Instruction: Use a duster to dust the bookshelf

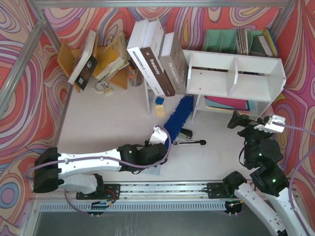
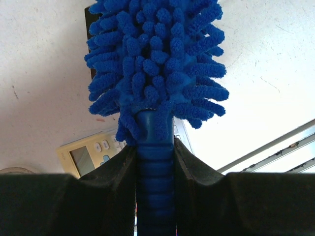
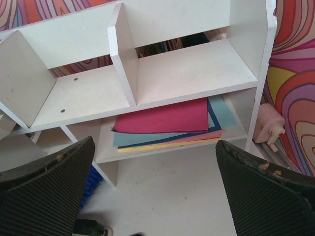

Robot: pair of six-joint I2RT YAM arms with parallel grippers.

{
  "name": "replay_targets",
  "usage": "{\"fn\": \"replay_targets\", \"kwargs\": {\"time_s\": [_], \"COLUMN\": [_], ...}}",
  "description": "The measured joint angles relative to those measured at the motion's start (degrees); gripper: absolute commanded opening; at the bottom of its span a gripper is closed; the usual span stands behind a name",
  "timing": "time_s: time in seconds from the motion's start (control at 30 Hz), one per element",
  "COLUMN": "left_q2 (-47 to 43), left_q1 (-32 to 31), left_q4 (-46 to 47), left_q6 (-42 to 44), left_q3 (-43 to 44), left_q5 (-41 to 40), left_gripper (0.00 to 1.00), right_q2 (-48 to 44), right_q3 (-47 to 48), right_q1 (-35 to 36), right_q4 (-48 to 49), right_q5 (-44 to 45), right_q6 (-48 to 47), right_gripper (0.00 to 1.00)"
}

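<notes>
**left gripper clamped on the duster handle, right gripper spread wide before the bookshelf**

top view: the left gripper (image 1: 158,133) reaches over the white table (image 1: 98,118) and holds the near end of the duster (image 1: 178,115). its fluffy bright-blue head runs obliquely up and to the right. the far tip lies close to the lower left corner of the bookshelf (image 1: 216,81); whether it touches the shelf cannot be told. a black stapler (image 1: 187,133) lies just beside the head, on its right. a row of books (image 1: 157,64) leans against the shelf's left end, and a green file organiser (image 1: 221,39) stands behind the shelf. the right gripper (image 1: 239,123) hangs in front of the shelf's right half, apart from it.

left wrist view: both fingers (image 2: 118,177) press against the ribbed blue handle (image 2: 155,167) just below the head, closed tight on either side. a pale yellow calculator (image 2: 88,155) lies on the table beneath.

right wrist view: the two black pads (image 3: 44,196) stand far apart, gripping nothing. beyond them, a central divider (image 3: 123,64) splits the shelf's upper tier into two compartments. the lower tier holds a stack of coloured sheets (image 3: 167,120), red on top. a strip of the duster's blue pile shows at lower left, beside the shelf's foot.
</notes>
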Motion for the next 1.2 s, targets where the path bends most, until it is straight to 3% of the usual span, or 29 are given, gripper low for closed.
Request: {"fn": "replay_targets", "kwargs": {"time_s": [0.17, 0.5, 0.93, 1.2], "left_q2": [-2.8, -17.6, -12.9, -19.5], "left_q1": [0.0, -0.1, -0.2, -0.3], "left_q4": [-1.2, -1.6, -4.6, -10.5], "left_q6": [0.7, 2.6, -3.0, -5.1], "left_q3": [0.3, 1.2, -6.2, -6.1], "left_q5": [-0.7, -1.6, -0.9, -8.2], "left_gripper": [0.00, 0.00, 0.00, 0.00], "right_q2": [0.0, 0.0, 0.0, 0.0], "right_q3": [0.0, 0.0, 0.0, 0.0], "right_q1": [0.0, 0.0, 0.0, 0.0], "right_q4": [0.0, 0.0, 0.0, 0.0], "right_q5": [0.0, 0.0, 0.0, 0.0], "right_q6": [0.0, 0.0, 0.0, 0.0], "right_gripper": [0.99, 0.99, 0.99, 0.99]}}
